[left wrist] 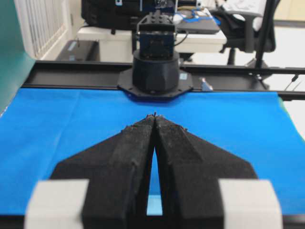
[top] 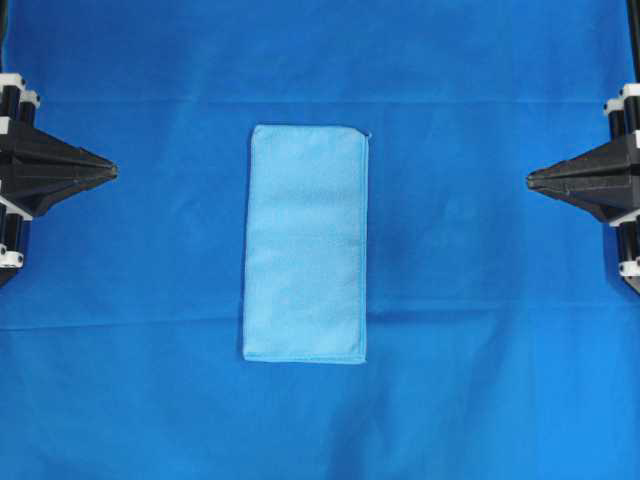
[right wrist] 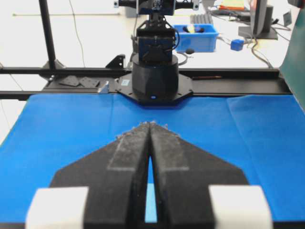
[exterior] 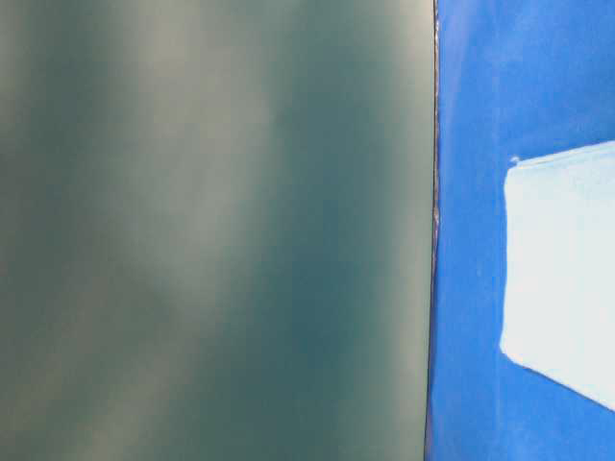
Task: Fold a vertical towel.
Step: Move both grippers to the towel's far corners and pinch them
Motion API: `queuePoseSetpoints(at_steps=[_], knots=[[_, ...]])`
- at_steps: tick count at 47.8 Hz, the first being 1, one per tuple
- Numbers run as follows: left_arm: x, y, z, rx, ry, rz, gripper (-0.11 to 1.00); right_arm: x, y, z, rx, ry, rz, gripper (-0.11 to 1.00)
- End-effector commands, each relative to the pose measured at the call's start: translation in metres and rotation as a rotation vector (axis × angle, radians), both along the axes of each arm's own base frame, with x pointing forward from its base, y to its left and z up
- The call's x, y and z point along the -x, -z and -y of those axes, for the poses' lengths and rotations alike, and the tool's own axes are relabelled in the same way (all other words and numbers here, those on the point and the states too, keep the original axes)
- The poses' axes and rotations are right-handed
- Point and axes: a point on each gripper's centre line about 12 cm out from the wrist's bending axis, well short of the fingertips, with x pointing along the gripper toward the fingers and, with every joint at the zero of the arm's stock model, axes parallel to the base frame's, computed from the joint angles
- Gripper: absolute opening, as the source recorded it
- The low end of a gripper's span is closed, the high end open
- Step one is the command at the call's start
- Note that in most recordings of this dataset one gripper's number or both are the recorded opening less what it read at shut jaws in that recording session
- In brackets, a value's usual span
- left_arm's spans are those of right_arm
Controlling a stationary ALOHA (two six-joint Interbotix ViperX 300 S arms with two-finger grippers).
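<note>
The towel (top: 306,243) lies flat at the middle of the tablecloth (top: 470,380), its long sides running toward the top and bottom of the overhead view; it is layered, with stitched edges, and nothing rests on it. The left gripper (top: 110,172) sits at the left edge of that view and the right gripper (top: 532,179) at the right edge, both well apart from the towel and pointing inward toward it. Each has its jaws pressed together at the tips and grips nothing. In the left wrist view the left gripper (left wrist: 155,117) faces the base of the opposite arm (left wrist: 155,71) across the cloth, with a sliver of the towel showing in the gap between the fingers (left wrist: 128,157). In the table-level view a blurred dark green panel (exterior: 211,230) fills most of the frame, leaving only a strip of tablecloth and one end of the towel (exterior: 562,269) visible. A blue bin (right wrist: 195,34) stands beyond the table in the right wrist view; its contents cannot be made out.
</note>
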Motion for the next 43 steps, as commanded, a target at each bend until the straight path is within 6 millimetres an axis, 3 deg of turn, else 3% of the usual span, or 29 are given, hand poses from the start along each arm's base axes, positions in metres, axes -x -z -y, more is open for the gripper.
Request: queuePoseSetpoints(at_steps=[1, 15, 28, 33, 40, 43], knots=[[-0.006, -0.006, 0.001, 0.056, 0.004, 0.003, 0.00, -0.005, -0.010, 0.001, -0.023, 0.004, 0.020, 0.00], [-0.031, 0.021, -0.009, 0.085, -0.044, -0.105, 0.00, -0.045, 0.006, 0.020, -0.078, 0.090, -0.136, 0.00], [-0.068, 0.066, -0.041, 0.148, -0.167, -0.300, 0.02, -0.085, 0.047, 0.053, -0.111, 0.198, -0.320, 0.01], [-0.080, 0.082, -0.052, 0.158, -0.204, -0.344, 0.25, -0.101, 0.066, 0.071, -0.126, 0.248, -0.398, 0.03], [-0.096, 0.107, -0.072, 0.171, -0.260, -0.398, 0.69, -0.123, 0.098, 0.095, -0.146, 0.304, -0.504, 0.47], [-0.102, 0.119, -0.080, 0.180, -0.281, -0.428, 0.77, -0.131, 0.112, 0.104, -0.149, 0.319, -0.546, 0.61]])
